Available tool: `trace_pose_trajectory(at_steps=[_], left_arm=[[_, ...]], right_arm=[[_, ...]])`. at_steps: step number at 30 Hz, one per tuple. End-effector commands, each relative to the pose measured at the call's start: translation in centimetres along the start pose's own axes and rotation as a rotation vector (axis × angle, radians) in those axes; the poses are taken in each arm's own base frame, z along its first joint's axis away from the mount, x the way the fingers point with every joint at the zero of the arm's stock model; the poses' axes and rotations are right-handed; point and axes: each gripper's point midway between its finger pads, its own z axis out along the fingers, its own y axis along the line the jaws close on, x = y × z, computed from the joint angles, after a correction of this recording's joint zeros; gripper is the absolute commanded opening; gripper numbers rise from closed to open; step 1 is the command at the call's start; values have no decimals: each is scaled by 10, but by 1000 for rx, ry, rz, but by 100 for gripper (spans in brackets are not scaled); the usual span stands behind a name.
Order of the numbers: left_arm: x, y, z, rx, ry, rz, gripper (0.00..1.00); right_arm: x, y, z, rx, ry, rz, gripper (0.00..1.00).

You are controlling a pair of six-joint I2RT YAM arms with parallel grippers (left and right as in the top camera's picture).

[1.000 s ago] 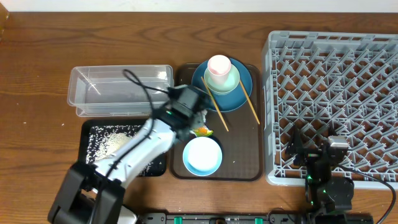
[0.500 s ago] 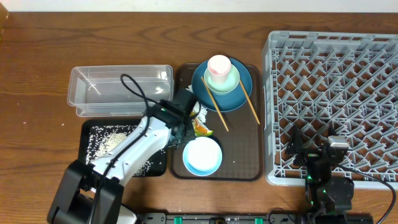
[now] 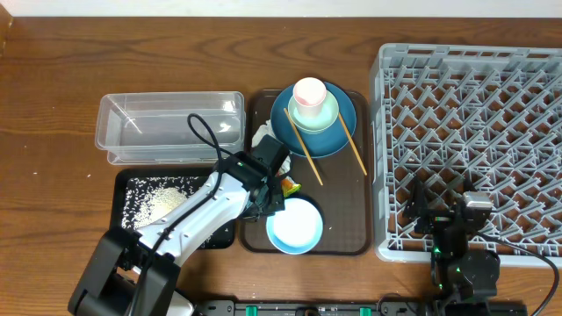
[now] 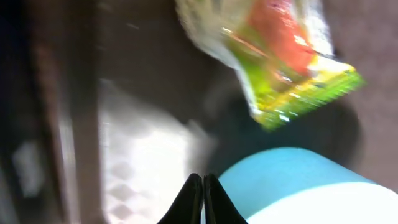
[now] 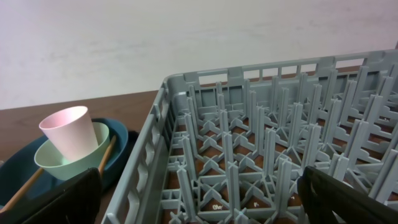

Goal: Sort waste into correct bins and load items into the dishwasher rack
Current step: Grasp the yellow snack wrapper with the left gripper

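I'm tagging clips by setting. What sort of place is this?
Likely a robot test bench staged as a dish-clearing station: a grey dishwasher rack sits on a wooden table beside a brown tray holding a dark blue plate.

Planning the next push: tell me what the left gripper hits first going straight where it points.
The left gripper, jaws shut, would probably meet the brown tray first, beside the pale blue bowl; the snack wrapper lies off-line. Blur leaves depth unclear.

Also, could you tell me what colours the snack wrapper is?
The wrapper is yellow-green with an orange-red patch, best seen from the left wrist.
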Motion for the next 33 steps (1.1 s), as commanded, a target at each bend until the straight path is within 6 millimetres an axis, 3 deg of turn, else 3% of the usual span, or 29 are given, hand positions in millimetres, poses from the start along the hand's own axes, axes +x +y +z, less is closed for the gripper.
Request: trace_pose_trajectory(at_steps=[1,8,11,14,18,21,27,33], left_arm=[[15,-19,2,105,86,4,7],[10,-50,-1,234,63,52,7],[1,-59,-3,265,22,66,12],[-18,-54,-2,221,-75,64,16],[-40,-40,-3,135,-189,-2,43],[-49,-31,-4,83,-246,-17,51],[-65,-15,-8,-3,-340,-58,55],[-70,-20,-10,18,-364,-58,55]], right_arm=[[2,1,0,0,5,8,99],[2,1,0,0,5,8,99],[2,1,0,0,5,8,99],[2,1,0,0,5,8,99],[2,1,0,0,5,8,99],[2,1,0,0,5,8,99],[2,1,0,0,5,8,99],[2,1,0,0,5,8,99]])
